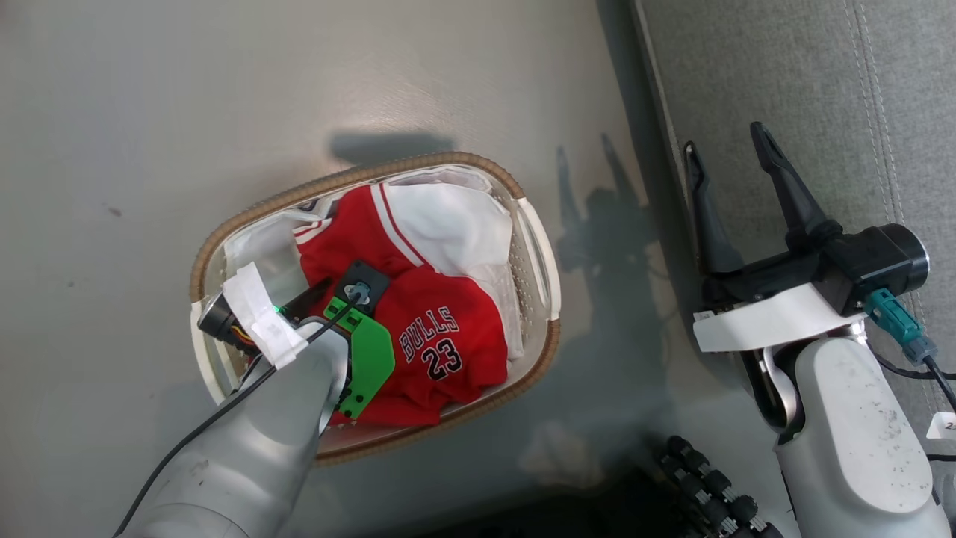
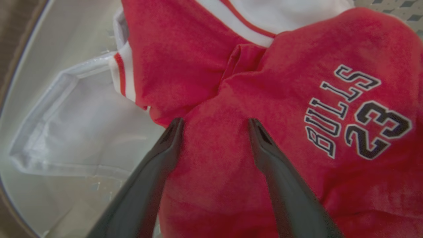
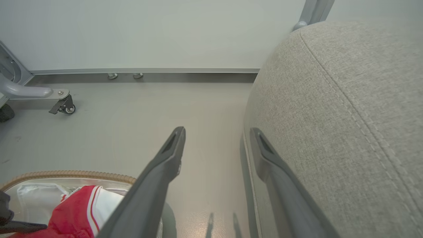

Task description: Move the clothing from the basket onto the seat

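Left wrist view puts my left gripper [image 2: 215, 121], jaws spread, over the soft, light red lettered jersey [image 2: 290, 66] in the oval white plastic basket [image 1: 418, 163]; I'd pinch its raised fold.

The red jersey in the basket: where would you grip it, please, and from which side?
Likely the rounded red bulge of the jersey beside its lettering, from straight above. It lies bunched on top in the basket, and the left gripper hangs over it, jaws open astride that bulge, so a pinch should gather cloth.

Red jersey [image 1: 441, 336] reads "BULLS"; numerals "23" beneath.
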Available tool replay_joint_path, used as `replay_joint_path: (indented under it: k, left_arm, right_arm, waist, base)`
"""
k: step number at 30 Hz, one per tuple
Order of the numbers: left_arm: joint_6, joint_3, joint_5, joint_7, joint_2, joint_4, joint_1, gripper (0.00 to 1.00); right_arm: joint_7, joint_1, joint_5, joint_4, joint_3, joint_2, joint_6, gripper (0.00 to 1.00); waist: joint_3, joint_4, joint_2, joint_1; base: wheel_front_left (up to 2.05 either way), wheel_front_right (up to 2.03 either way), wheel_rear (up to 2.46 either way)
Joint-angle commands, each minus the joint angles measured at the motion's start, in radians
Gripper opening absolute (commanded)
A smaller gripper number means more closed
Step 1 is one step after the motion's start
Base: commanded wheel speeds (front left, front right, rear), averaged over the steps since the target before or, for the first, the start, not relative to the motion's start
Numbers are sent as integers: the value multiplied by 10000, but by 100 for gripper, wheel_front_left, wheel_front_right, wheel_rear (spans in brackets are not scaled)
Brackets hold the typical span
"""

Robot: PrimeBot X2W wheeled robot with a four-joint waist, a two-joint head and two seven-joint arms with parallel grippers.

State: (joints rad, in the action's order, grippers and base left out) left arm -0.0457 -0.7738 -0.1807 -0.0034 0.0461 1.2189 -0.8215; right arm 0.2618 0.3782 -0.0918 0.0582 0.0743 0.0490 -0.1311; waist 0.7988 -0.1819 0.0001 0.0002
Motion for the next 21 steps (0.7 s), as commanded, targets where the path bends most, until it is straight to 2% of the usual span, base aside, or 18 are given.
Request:
replay_joint_path:
  k: [1, 6, 7, 8, 9, 10, 11, 21]
  left_arm:
    - [183, 67, -124, 122, 79, 105, -185, 100]
    - [178, 111, -473, 619, 74, 231, 17, 100]
    - [157, 76, -535, 690, 74, 217, 88, 72]
    - [138, 42, -582, 761, 74, 210, 140, 49]
    - [122, 1, -647, 816, 73, 190, 222, 42]
    - [112, -37, -678, 838, 71, 169, 273, 26]
    - [99, -75, -745, 848, 71, 135, 316, 0]
    - [-72, -420, -1042, 285, 68, -91, 910, 0]
  right_arm:
    - [49, 77, -111, 1, 66, 26, 6, 100]
    - [49, 35, -193, 60, 205, 26, 6, 100]
    - [49, 23, -207, 86, 215, 26, 6, 100]
    - [49, 12, -218, 109, 224, 26, 6, 100]
    - [49, -5, -220, 139, 235, 26, 6, 100]
    - [49, -18, -218, 162, 247, 27, 6, 100]
    - [49, -31, -219, 191, 261, 27, 6, 100]
    - [49, -268, -34, 480, 272, 29, 6, 100]
  waist:
    - [297, -336, -1, -2]
    - [232, -381, -1, -2]
    - [201, -373, -1, -2]
    - [170, -364, -1, -2]
    - [129, -353, -1, -2]
    - [88, -343, -1, -2]
    - [39, -330, -1, -2]
    - [-867, -31, -1, -2]
  base:
    - [0, 0, 0]
    - [0, 0, 0]
    - [0, 0, 0]
    - [0, 0, 0]
    - [0, 0, 0]
    - [0, 0, 0]
    - [0, 0, 0]
    - [0, 0, 0]
